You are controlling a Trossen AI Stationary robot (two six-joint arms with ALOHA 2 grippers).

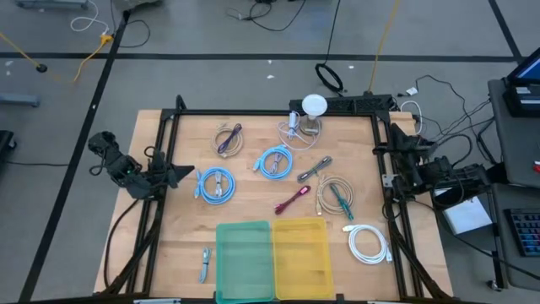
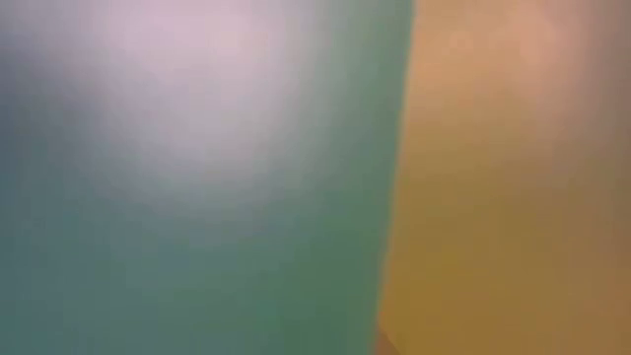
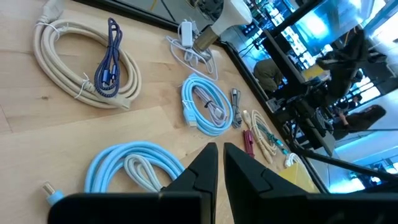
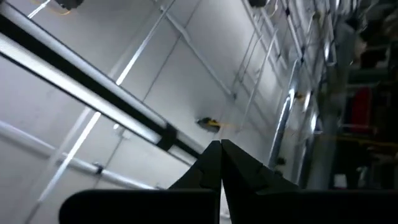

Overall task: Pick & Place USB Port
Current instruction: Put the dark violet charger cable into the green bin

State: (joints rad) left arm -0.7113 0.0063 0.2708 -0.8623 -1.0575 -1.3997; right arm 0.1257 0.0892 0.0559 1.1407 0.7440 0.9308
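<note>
Pale wood makes up the table, which is scattered with coiled cables. Two trays sit side by side at its near edge, touching: a green tray on the left and a yellow tray on the right, and the low view shows only their blurred walls. A light blue coil lies left of centre, close to the left gripper, which is moving at the table's left edge with its fingers pressed nearly together, a thin slit between them. A second blue coil lies near the middle. Toward the far left is a beige coil with a purple cable laid over it. At the far edge stands a white lamp-like object with a white adapter just beside it. Right of centre lie a grey cable, a red USB cable between the coils and the yellow tray, and a beige coil with a teal cable. A white coil sits near the right front corner. A small silver connector lies alone just left of the green tray. The right gripper is folded back at the table's right edge, fingers closed, pointing up at the ceiling.
</note>
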